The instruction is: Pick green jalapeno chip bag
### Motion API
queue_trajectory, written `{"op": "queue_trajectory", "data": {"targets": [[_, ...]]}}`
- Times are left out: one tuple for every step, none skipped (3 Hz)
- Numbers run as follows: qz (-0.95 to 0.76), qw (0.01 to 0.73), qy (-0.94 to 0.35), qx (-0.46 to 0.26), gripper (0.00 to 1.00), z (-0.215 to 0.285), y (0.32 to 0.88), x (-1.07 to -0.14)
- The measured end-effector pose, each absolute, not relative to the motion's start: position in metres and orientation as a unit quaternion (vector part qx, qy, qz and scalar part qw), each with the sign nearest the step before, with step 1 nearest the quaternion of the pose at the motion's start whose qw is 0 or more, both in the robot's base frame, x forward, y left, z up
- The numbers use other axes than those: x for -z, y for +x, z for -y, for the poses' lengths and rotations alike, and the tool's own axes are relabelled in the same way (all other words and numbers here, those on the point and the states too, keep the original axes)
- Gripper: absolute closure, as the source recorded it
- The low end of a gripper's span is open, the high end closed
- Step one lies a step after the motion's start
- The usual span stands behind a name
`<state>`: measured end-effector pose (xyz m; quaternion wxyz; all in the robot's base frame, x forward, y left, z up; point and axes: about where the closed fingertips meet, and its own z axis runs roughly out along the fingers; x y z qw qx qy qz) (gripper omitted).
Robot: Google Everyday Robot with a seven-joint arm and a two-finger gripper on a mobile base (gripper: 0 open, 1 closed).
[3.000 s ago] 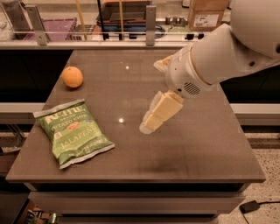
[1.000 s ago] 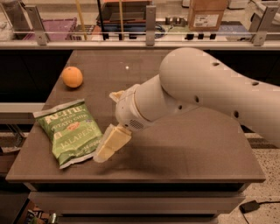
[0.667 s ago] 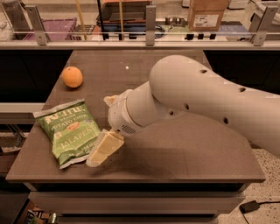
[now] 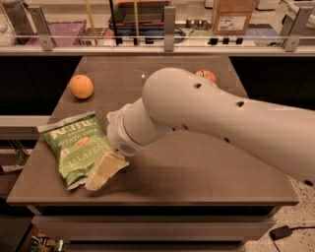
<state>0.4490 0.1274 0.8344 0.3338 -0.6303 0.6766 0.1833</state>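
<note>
- Gripper point(image 4: 105, 171): near left of your desk point(image 4: 197, 167), at the bag's near right corner; it is spread wide.
- Green jalapeno chip bag point(image 4: 76, 145): flat, left side. Likely light, crinkly and slippery, so pinch that corner's edge gently.
- Orange point(image 4: 81, 86): far left.
- Reddish fruit point(image 4: 206, 75): far, behind the arm.

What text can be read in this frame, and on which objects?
"KETTLE": top of the crinkly green foil chip bag.
"JALAPENO": lower on that bag.
Smaller print there: too blurred.
White label on the brown cardboard box: too blurred to read.
The cream gripper at the bag's lower right corner carries no text.
</note>
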Motion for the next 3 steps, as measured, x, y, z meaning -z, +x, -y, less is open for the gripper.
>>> {"op": "queue_trajectory", "data": {"targets": [[-0.679,0.327,-0.632,-0.181,0.00,-0.1355,0.4460,-0.8273],[-0.678,0.327,-0.633,-0.180,0.15,-0.1365,0.4450,-0.8283],[-0.677,0.327,-0.634,-0.180,0.39,-0.1375,0.4440,-0.8293]]}}
